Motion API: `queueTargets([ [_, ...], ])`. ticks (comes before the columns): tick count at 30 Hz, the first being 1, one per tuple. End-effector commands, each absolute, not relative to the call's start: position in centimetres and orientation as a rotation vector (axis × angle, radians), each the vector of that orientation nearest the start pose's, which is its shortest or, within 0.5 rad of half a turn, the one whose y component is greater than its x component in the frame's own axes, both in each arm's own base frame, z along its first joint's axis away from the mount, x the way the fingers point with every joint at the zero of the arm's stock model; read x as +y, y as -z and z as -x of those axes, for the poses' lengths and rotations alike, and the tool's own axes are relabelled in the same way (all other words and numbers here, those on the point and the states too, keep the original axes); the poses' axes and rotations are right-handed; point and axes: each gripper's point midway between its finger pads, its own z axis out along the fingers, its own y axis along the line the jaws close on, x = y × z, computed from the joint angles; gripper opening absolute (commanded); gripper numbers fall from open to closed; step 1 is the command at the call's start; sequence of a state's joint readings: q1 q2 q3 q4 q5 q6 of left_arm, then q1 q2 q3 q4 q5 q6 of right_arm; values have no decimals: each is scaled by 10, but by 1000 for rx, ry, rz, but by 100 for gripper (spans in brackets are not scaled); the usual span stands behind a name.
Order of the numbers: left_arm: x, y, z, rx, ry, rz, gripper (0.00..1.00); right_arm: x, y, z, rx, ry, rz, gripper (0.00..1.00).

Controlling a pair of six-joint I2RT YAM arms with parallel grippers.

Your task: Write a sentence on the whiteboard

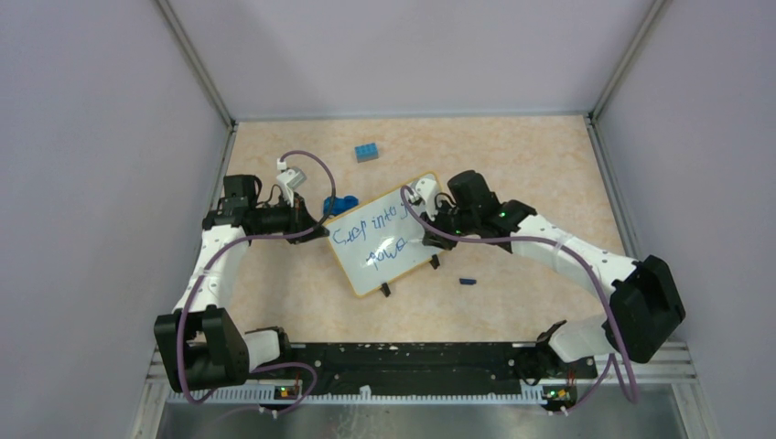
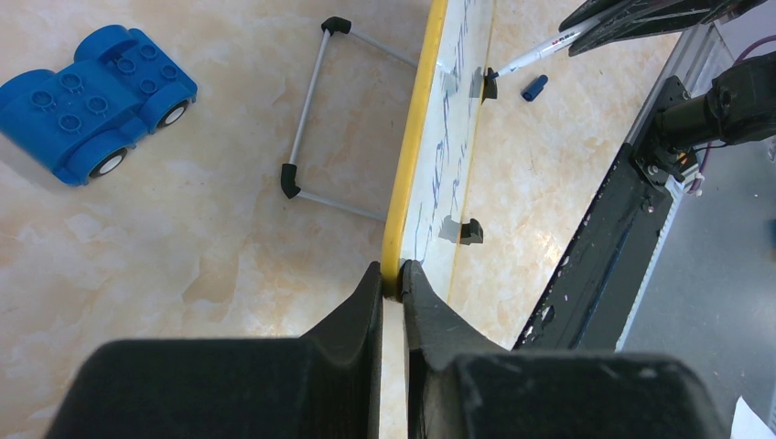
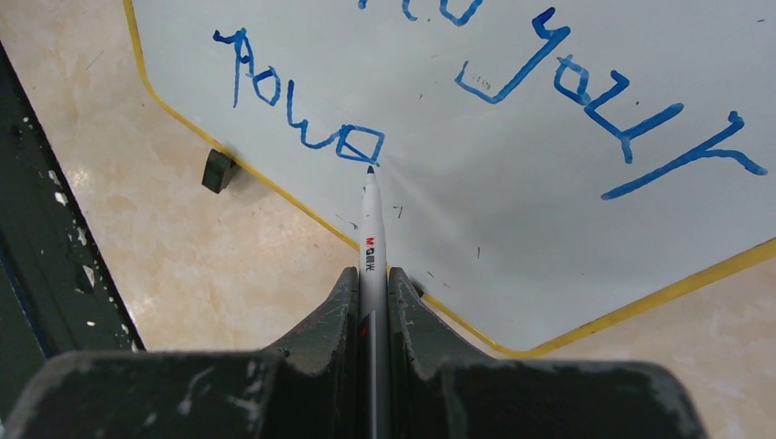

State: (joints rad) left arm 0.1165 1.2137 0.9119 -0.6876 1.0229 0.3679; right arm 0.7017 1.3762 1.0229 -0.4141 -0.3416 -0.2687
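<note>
The whiteboard [image 1: 395, 240] lies tilted on the table, white with a yellow rim [image 2: 412, 137]. Two lines of blue sentence [image 1: 369, 233] cross it. My left gripper [image 1: 322, 230] is shut on the board's left rim, which shows edge-on between its fingers [image 2: 393, 274]. My right gripper [image 1: 423, 219] is shut on a white marker [image 3: 371, 229]. The marker's tip rests on the board [image 3: 512, 229] at the last letter of the lower line [image 3: 302, 101].
A blue toy car [image 1: 340, 206] [image 2: 96, 96] stands just behind the board's left corner. A blue brick [image 1: 367, 152] lies farther back. The marker's blue cap [image 1: 468, 281] [image 2: 534, 88] lies right of the board. A wire stand [image 2: 311, 110] sits behind it. A black rail [image 1: 393, 357] runs along the near edge.
</note>
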Motion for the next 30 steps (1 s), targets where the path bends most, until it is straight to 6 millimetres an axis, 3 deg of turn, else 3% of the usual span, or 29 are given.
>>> queueTargets([
  [1,-111,-163,-258,2122,986,-653,0,286,-174,-263,1910,-622,1228,0],
  [14,-110,-162,-258,2122,985,-654,0,289,-175,-277,1912,-583,1198,0],
  [20,-110,-162,-259,2124,987,-653,0,286,-165,-281,1936,-550,1199,0],
  [30,-111,-162,-259,2125,991,-653,0,274,-157,-275,1970,-529,1201,0],
])
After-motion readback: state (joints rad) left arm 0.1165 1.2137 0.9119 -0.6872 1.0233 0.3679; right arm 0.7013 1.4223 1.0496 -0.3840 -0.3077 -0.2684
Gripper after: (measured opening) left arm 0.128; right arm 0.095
